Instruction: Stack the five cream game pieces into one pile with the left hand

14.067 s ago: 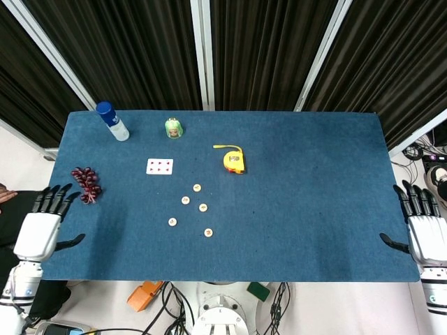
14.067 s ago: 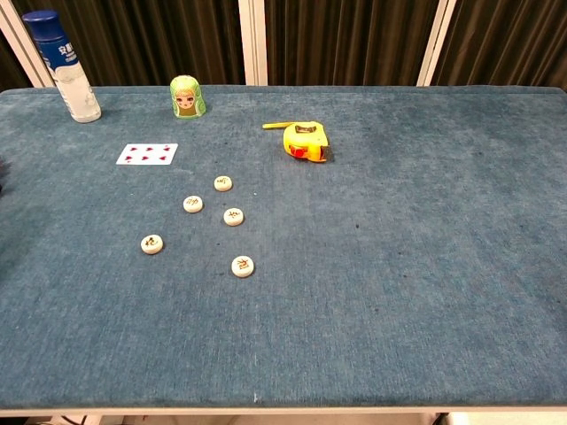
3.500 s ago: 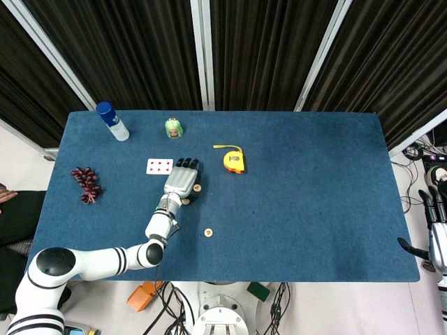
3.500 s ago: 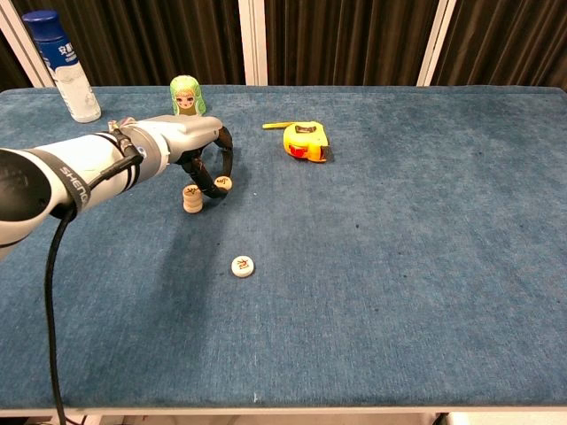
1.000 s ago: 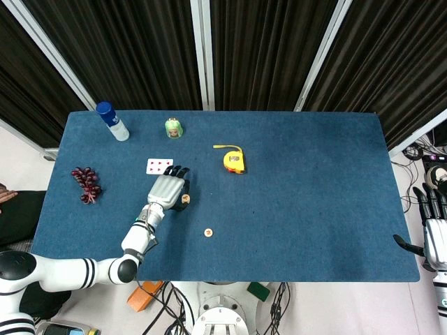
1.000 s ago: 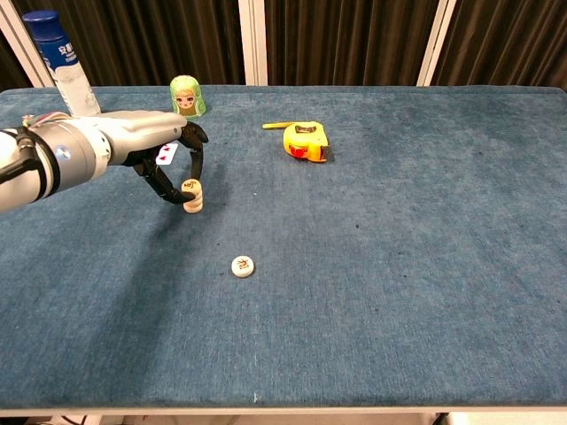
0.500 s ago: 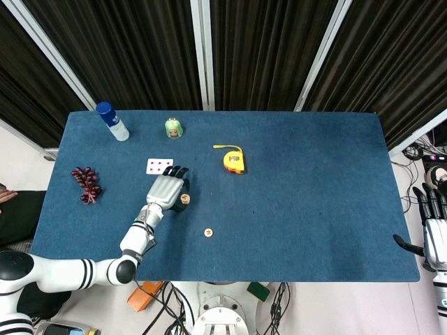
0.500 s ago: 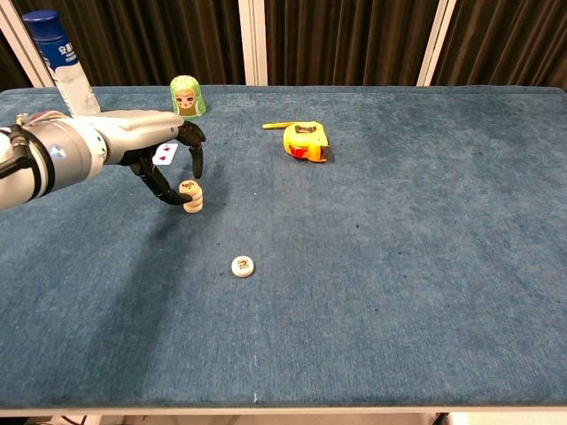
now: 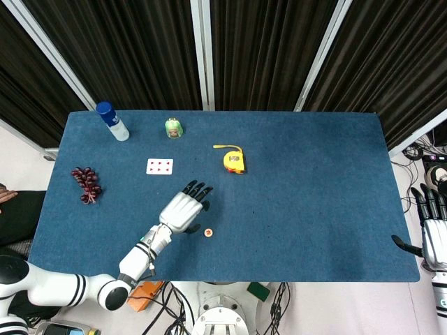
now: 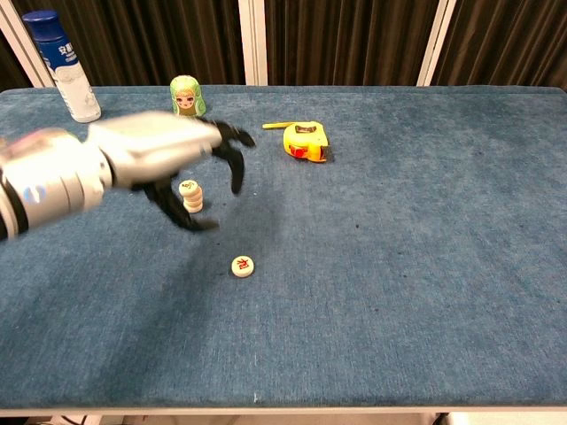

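Since half a second ago the left hand is swinging away from the pile of cream pieces, empty, with fingers spread, and is now hovering between that pile and the lone cream piece lying nearer on the blue counter. Red marking on that piece is too small to read. Off the counter's edge, the right hand is hanging with fingers apart, holding nothing.

Bottle, doll, card, tape measure & grapes are being kept on blue table.
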`<action>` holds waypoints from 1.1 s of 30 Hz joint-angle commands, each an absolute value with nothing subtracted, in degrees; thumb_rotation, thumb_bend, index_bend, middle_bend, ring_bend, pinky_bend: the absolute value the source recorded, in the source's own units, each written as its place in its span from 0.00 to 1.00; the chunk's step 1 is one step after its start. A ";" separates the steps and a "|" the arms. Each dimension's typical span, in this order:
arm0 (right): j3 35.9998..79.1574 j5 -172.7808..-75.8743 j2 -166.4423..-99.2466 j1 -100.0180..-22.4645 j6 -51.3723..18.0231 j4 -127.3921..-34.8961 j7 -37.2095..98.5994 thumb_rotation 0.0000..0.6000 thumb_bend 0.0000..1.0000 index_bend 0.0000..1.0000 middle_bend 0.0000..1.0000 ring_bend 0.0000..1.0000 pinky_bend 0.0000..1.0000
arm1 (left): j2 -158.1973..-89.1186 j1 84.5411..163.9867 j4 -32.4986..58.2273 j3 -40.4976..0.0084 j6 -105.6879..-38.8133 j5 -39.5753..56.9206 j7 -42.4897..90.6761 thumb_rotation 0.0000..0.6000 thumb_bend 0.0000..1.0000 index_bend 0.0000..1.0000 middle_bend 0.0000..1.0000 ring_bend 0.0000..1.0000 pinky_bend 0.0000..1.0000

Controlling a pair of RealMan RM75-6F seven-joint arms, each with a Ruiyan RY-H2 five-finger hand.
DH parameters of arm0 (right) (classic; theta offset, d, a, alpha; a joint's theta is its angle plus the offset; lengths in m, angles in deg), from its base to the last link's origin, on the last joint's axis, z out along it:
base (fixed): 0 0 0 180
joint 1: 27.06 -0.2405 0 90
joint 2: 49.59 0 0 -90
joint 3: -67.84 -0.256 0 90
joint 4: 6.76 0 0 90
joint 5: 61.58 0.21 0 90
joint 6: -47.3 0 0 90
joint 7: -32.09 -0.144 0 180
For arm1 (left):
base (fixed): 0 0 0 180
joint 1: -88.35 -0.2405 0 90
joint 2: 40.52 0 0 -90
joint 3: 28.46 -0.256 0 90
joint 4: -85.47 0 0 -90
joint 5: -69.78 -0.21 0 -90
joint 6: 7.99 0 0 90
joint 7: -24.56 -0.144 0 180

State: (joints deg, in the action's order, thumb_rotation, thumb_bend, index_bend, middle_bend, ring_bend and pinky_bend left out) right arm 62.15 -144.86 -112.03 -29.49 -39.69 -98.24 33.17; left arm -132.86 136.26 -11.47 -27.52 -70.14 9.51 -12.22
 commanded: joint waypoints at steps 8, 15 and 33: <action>62.36 -145.04 -112.04 -29.02 -40.24 -97.95 32.78 1.00 0.17 0.00 0.04 0.00 0.05 | -137.64 135.13 -8.83 -29.11 -69.84 7.73 -15.60 1.00 0.26 0.38 0.05 0.00 0.00; 62.35 -145.24 -112.26 -29.21 -40.04 -97.81 32.75 1.00 0.17 0.00 0.04 0.00 0.05 | -138.80 134.41 -7.39 -28.91 -69.78 8.00 -16.94 1.00 0.26 0.41 0.05 0.00 0.00; 62.27 -144.86 -112.27 -29.26 -39.75 -98.12 33.35 1.00 0.17 0.00 0.04 0.00 0.05 | -141.41 133.49 -4.42 -28.13 -67.38 7.89 -16.52 1.00 0.28 0.44 0.05 0.00 0.00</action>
State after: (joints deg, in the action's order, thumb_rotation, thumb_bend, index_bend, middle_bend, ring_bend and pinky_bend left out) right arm 62.27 -144.86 -112.27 -29.26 -39.76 -98.12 33.35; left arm -141.38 133.51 -4.45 -28.15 -67.41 7.87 -16.49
